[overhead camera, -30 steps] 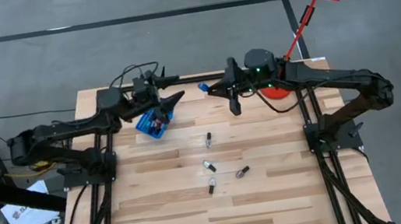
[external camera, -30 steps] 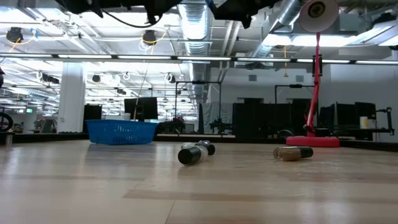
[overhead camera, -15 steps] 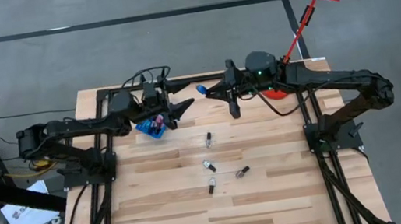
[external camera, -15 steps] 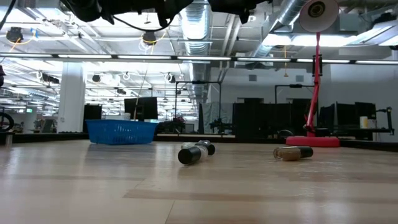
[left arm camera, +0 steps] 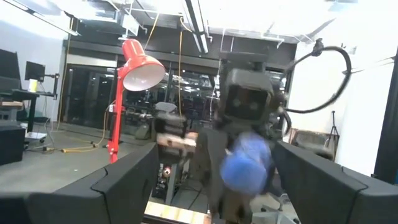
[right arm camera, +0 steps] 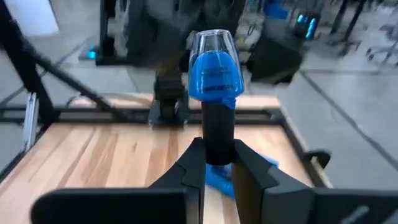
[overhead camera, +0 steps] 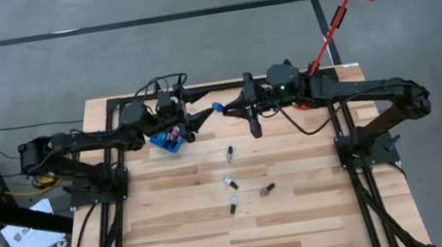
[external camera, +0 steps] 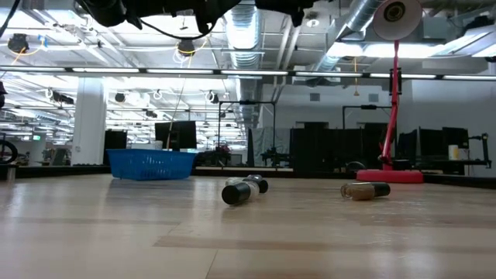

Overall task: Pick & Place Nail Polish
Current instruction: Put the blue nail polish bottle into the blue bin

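1. Right gripper (right arm camera: 211,167): jaws closed tight on the dark cap of a blue nail polish bottle (right arm camera: 214,65), glass body sticking straight out past the fingertips, so its long axis runs along the gripper's own reach.
2. From above, that blue bottle (overhead camera: 217,105) hangs in the air near the middle of the counter's far edge, right between the two arms, the right gripper (overhead camera: 240,108) just behind it.
3. Left gripper (overhead camera: 197,118) faces it, jaws spread wide, and the blue bottle (left arm camera: 245,163) sits straight ahead in the gap between its fingers (left arm camera: 121,180) — near, but I can't tell if anything touches yet.
4. My read: this is a handover. The bottle's free glass end points at the left jaws, so the left arm looks set to take it.
5. Just under the left wrist, the blue bin (overhead camera: 168,139) near the counter's far-left corner, some bottles already inside; the count is too small to tell.
6. Still out on the counter (overhead camera: 302,207): four bottles (overhead camera: 232,182) lying loose around the middle, all on their sides, well apart from both grippers.
7. Risk, as I judge it: a smooth, round glass body could slip if the release is mistimed.
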Tool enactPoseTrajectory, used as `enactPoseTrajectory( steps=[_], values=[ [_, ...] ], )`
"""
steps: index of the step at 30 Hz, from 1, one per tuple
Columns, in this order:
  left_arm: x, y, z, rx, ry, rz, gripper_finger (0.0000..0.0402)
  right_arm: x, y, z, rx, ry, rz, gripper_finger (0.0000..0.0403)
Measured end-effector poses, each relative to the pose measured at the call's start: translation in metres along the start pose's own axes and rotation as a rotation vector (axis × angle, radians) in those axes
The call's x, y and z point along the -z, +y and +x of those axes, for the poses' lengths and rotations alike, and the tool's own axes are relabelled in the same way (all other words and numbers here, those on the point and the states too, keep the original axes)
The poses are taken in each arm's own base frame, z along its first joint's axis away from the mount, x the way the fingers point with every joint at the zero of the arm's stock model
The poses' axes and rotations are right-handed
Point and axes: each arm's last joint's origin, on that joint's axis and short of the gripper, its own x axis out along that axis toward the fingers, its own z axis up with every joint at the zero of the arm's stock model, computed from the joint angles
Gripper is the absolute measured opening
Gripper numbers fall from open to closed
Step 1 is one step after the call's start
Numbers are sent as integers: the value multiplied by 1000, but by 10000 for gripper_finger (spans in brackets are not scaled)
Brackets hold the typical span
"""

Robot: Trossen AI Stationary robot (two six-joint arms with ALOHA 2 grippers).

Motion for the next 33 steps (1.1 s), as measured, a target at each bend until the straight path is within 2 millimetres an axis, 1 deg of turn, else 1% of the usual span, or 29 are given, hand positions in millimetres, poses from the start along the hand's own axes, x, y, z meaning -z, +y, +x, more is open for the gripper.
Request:
enactPoseTrajectory(
  steps=[4, 14, 18, 21, 23, 33],
  values=[
    [1, -4, 0, 14, 3, -4, 317, -2, 2, 0, -5, -14, -4, 39],
    [1, -5, 0, 17, 4, -3, 310, -5, 1, 0, -1, -49, 2, 39],
    [11, -3, 12, 36, 36, -4, 310, -5, 1, 0, -1, -52, 1, 39],
    [12, -3, 24, 67, 32, 6, 310, -5, 1, 0, -1, -45, 2, 39],
    [12, -3, 29, 71, 32, 23, 310, -4, 1, 0, -2, -41, 2, 39],
    [-1, -6, 28, 87, -12, 52, 307, -3, 1, 0, -3, -26, -3, 39]
  ],
)
